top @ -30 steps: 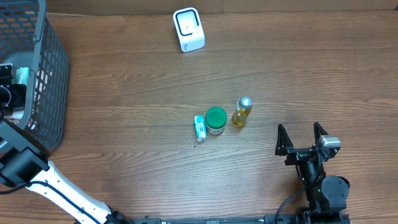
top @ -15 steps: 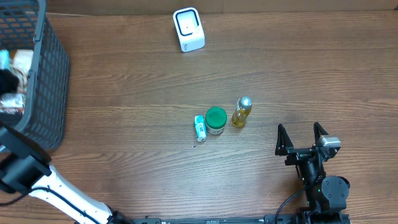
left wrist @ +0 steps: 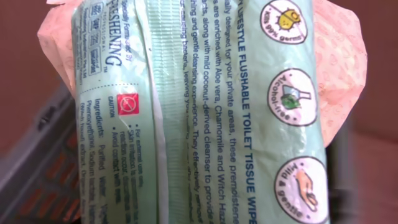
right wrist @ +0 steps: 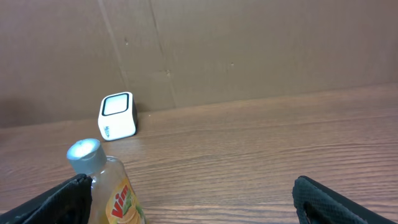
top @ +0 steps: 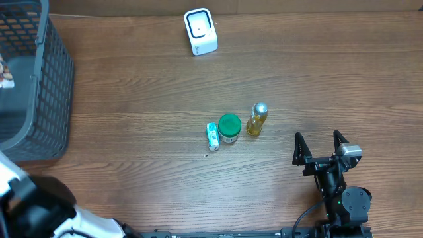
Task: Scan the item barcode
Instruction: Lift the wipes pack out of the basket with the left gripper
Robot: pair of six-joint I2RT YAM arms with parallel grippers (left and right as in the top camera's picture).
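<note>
Wipes pack (left wrist: 205, 112): soft glossy film, pale green, printed with text and round icons, a peach package behind it. It fills the left wrist view, with the dark mesh basket (left wrist: 37, 168) behind it. The pack hides the left gripper's fingers, but they hold it. The left arm (top: 33, 205) is bent at the near-left corner. At the far edge is the scanner (top: 200, 31), a white rounded block. The right gripper (top: 317, 135) sits raised at near right, fingers spread wide and empty, facing the yellow bottle (top: 257, 119).
</note>
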